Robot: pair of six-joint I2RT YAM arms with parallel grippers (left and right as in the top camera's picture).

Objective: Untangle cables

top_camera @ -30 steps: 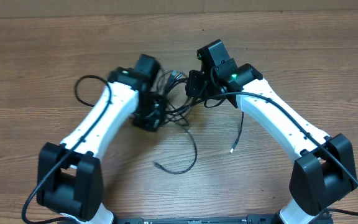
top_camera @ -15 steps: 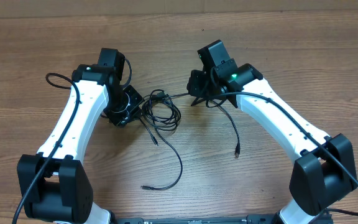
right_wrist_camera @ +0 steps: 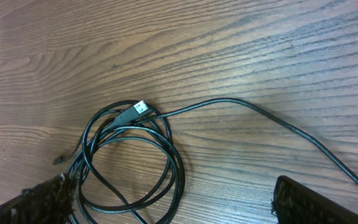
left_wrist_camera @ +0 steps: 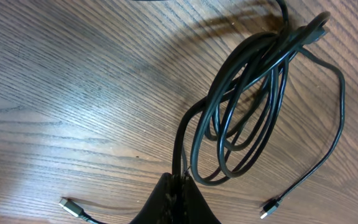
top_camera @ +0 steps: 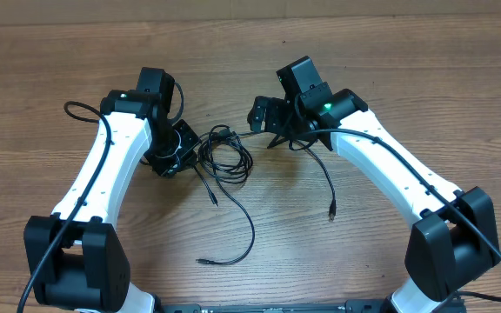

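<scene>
Cables point(top_camera: 226, 157) coiled loosely, plug-tipped tails trailing toward the near side.

Shows matt brown wood with fine open grain on the table point(top_camera: 407, 52). Smooth black plastic sheath, faintly glossy, on the cables point(right_wrist_camera: 179, 176); bright metal at the USB plug point(right_wrist_camera: 140, 108). Glossy white plastic on the arm shells point(top_camera: 111, 165). Rough, grainy black on the left gripper point(left_wrist_camera: 183, 179).
</scene>
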